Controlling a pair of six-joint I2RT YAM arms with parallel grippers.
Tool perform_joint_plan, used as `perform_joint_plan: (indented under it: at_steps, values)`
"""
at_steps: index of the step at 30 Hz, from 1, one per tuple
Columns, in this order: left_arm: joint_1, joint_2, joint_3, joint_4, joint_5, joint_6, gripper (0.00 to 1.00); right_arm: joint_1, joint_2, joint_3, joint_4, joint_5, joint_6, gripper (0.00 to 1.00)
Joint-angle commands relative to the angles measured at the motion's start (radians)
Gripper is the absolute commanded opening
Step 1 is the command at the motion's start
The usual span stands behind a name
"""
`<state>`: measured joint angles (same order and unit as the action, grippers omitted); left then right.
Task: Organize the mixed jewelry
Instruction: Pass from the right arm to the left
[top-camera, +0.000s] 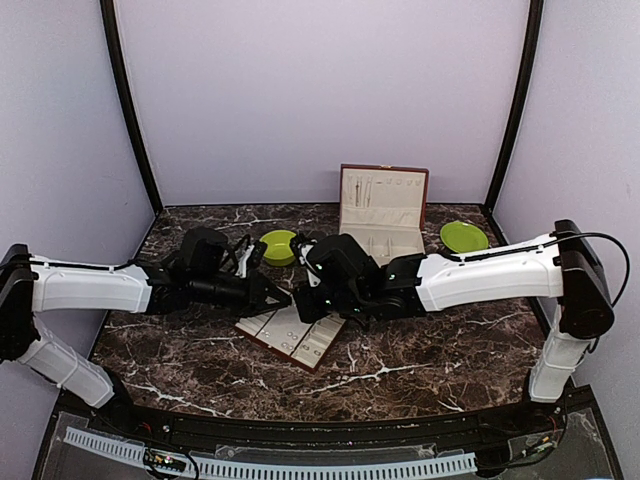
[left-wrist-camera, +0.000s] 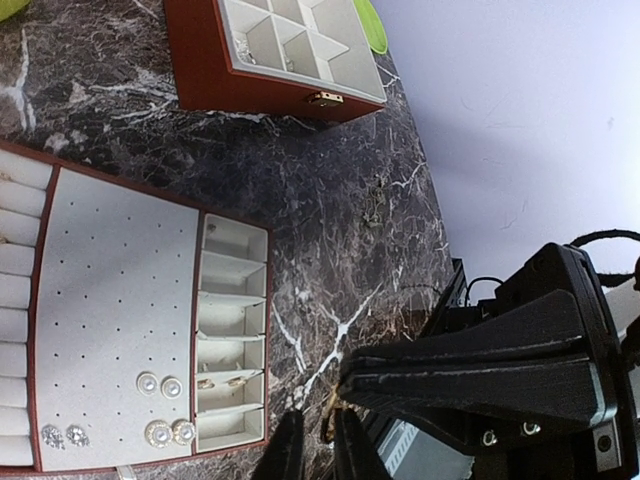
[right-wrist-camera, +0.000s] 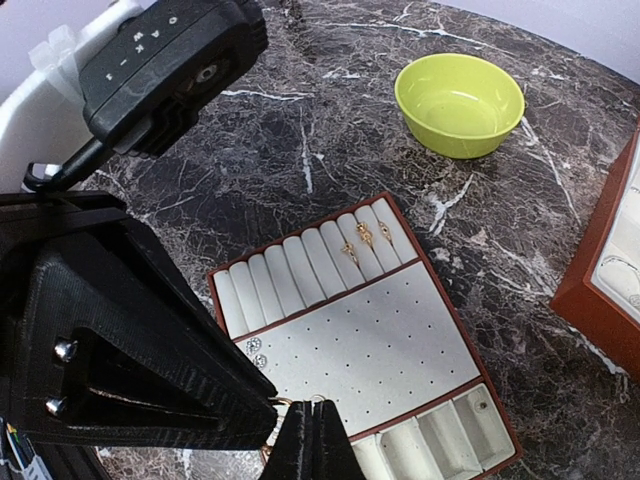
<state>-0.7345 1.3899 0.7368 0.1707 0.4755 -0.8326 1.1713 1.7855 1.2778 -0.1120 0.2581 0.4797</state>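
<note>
I judge this to be a mid-air hand-over. My left gripper (left-wrist-camera: 318, 425) and right gripper (right-wrist-camera: 310, 415) meet tip to tip well above the flat red-brown tray with the cream perforated pad (right-wrist-camera: 370, 340), and a tiny gold loop (right-wrist-camera: 284, 404) sits right where the tips come together. The right gripper's fingers are pressed together with the loop at their ends, though I cannot tell whether they pinch it. The left gripper's fingers show a narrow gap in its own wrist view, and I cannot tell whether they have the loop or are merely beside it. Most of the other jewelry looks sorted: round pearl studs (left-wrist-camera: 160, 385) and small crystal studs (left-wrist-camera: 62, 435) sit on the pad, thin gold rings (right-wrist-camera: 365, 238) stand in the ring rolls, and two small gold pieces (left-wrist-camera: 220, 381) lie in a side compartment. Next, I think, one gripper must take a firm hold before the other lets go, then lower the loop to a free slot in the tray. The piece is so small that a slip would lose it against the veined marble.
</note>
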Motion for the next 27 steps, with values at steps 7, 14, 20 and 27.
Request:
perform_joint_plan:
  at_steps: [7, 14, 20, 27]
  values:
    - [-0.006, 0.016, -0.001, 0.073, 0.027, -0.003, 0.00, -0.002, -0.024, -0.020, 0.050, -0.015, 0.011, 0.00]
    - [-0.006, -0.009, -0.010, 0.023, 0.007, 0.031, 0.00, -0.008, -0.067, -0.045, 0.043, 0.006, 0.025, 0.00]
    - [-0.006, -0.052, 0.006, -0.101, -0.015, 0.137, 0.00, -0.048, -0.180, -0.114, 0.056, -0.095, 0.014, 0.12]
    - [-0.006, -0.131, -0.007, -0.136, 0.119, 0.330, 0.00, -0.080, -0.318, -0.211, 0.060, -0.360, -0.013, 0.34]
